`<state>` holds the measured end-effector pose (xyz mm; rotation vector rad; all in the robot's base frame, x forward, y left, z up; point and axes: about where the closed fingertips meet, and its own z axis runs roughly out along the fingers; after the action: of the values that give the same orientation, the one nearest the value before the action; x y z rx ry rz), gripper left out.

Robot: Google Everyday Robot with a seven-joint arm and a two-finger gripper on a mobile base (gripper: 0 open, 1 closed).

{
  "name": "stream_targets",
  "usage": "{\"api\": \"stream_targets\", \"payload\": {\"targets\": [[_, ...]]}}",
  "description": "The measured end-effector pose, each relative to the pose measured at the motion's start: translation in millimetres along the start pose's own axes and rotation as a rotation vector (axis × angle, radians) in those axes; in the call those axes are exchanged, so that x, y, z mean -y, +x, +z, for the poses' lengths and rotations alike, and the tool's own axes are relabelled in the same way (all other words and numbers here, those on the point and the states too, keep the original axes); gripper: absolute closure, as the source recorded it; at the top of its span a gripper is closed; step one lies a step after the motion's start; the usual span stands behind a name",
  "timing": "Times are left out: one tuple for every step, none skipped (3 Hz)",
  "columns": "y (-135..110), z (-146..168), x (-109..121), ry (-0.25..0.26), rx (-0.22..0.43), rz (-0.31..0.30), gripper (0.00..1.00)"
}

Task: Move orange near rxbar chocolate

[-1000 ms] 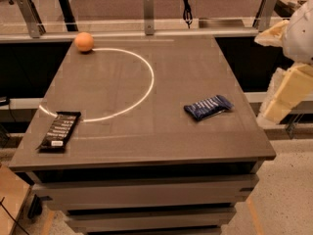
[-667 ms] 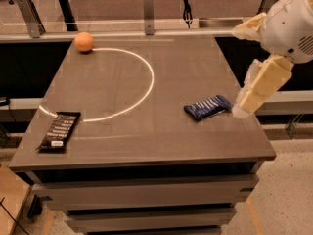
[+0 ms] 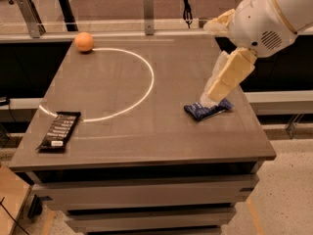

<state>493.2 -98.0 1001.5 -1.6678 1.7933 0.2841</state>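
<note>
The orange (image 3: 84, 41) sits at the table's far left corner, just outside the white arc. The rxbar chocolate (image 3: 59, 129), a flat black wrapper with white print, lies near the front left edge. My gripper (image 3: 211, 96) hangs from the white arm at the right side of the table. It points down and left, well above the dark blue packet (image 3: 208, 109). It is far from both the orange and the bar, and holds nothing that I can see.
A white arc (image 3: 142, 89) is painted on the grey table (image 3: 161, 141). A metal rail with posts (image 3: 148, 6) runs along the far edge. The floor drops off to the right and front.
My arm has swung in from the right edge of the view to over the table, and the gripper now hangs above the blue packet. Orange, bar and packet have not moved.
</note>
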Motion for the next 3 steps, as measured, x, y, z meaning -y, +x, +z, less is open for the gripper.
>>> {"api": "stream_targets", "payload": {"targets": [[-10,10,14,0.042,0.060,0.029,0.00],[-27,31,45,0.094,0.152,0.070,0.00],[-40,64,78,0.129,0.252,0.136,0.00]]}}
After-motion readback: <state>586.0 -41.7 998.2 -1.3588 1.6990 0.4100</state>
